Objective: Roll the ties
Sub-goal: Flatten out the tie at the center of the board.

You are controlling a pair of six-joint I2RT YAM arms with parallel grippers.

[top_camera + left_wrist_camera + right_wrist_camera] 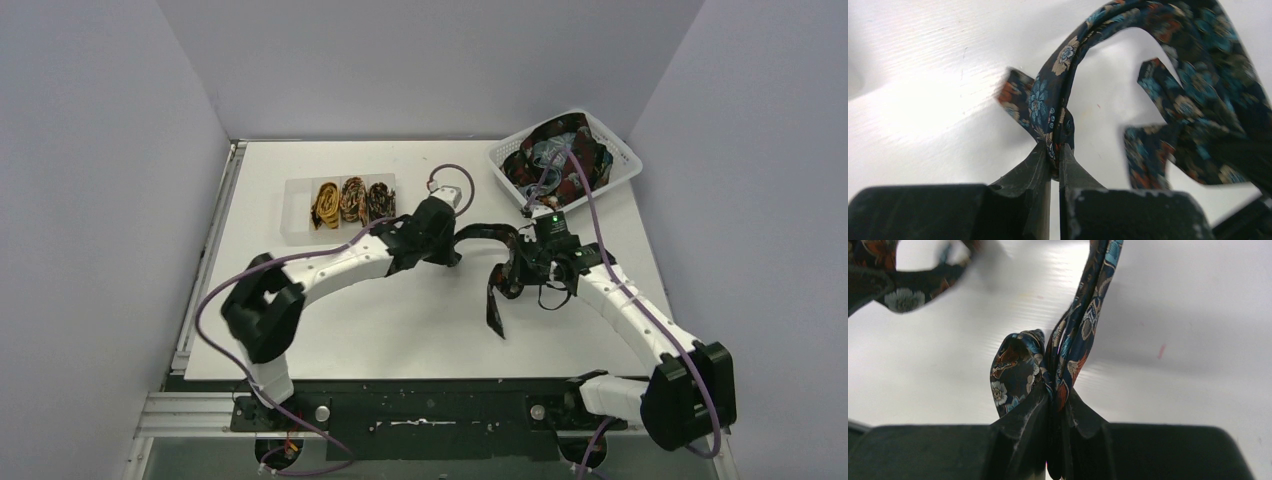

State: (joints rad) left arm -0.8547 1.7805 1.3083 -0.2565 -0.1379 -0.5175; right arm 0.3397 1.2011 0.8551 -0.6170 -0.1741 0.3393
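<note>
A dark navy tie [497, 302] with a floral print hangs between both grippers above the middle of the table. My left gripper [458, 243] is shut on one part of the tie [1048, 100], the fabric pinched at its fingertips [1058, 156]. The strip arcs up and to the right from there. My right gripper [526, 268] is shut on another, bunched part of the same tie [1078, 335], which is squeezed between its jaws [1058, 396]. A loose tail drops toward the table's front. More ties [560, 150] lie heaped in the white basket.
The white lattice basket [503, 158] stands at the back right. A clear tray [297, 215] at the back left holds three rolled ties [352, 198] side by side. Purple cables [585, 195] run along both arms.
</note>
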